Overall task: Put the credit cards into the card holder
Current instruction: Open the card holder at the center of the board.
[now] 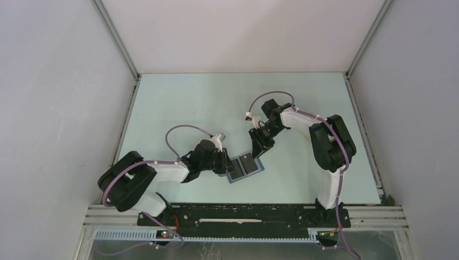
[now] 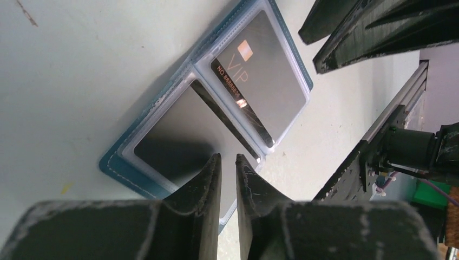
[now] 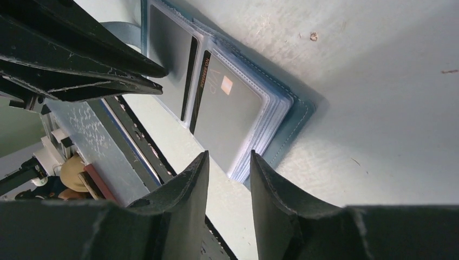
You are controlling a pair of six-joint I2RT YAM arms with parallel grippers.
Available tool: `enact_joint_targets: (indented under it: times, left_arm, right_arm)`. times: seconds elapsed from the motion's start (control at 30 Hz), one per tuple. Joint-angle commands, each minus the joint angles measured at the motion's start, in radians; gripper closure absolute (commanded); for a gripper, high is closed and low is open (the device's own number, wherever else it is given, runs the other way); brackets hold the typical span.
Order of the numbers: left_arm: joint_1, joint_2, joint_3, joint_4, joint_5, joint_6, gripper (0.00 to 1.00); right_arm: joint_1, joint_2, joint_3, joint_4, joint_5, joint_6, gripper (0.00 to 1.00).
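The blue card holder [image 1: 244,167] lies open and flat on the table near the front edge. A grey card sits in each clear sleeve: a VIP card [image 2: 265,76] with a dark stripe on one page and a plain grey card [image 2: 184,130] on the other. Both also show in the right wrist view, the VIP card [image 3: 230,108] and the plain card [image 3: 168,54]. My left gripper [image 2: 228,157] is over the plain card's page, its jaws almost together with nothing between them. My right gripper [image 3: 229,154] hovers at the corner of the VIP page, jaws slightly apart and empty. No loose cards show.
The black and metal mounting rail [image 1: 243,214] runs along the front edge, just in front of the holder. White enclosure walls [image 1: 65,108] stand at the left, right and back. The two grippers [image 1: 243,157] are close together over the holder.
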Motion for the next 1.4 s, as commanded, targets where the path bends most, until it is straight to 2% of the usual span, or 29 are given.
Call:
enact_joint_targets:
  times: [0.0,0.57,0.83,1.07,1.2,1.37]
  left_arm:
    - [-0.009,0.042,0.062,0.088,0.012,-0.012,0.8]
    - [-0.009,0.089,0.075,0.076,0.012,0.0,0.8]
    - [-0.01,0.094,0.078,0.077,0.011,0.002,0.8]
    - [-0.009,0.096,0.079,0.078,0.009,0.003,0.8]
    - [-0.008,0.097,0.078,0.085,0.014,0.002,0.78]
    - [-0.008,0.101,0.078,0.088,0.02,0.003,0.78]
  right_arm:
    - [0.008,0.028,0.005,-0.018,-0.006,-0.015,0.58]
    - [0.001,0.107,0.007,-0.029,-0.073,0.009,0.57]
    - [-0.012,0.051,0.013,-0.046,-0.15,-0.014,0.63]
    - [-0.024,0.064,0.013,-0.053,-0.201,-0.012,0.65]
    - [-0.034,0.061,0.013,-0.053,-0.204,-0.013,0.65]
    - [-0.059,0.034,0.016,-0.05,-0.13,-0.013,0.67]
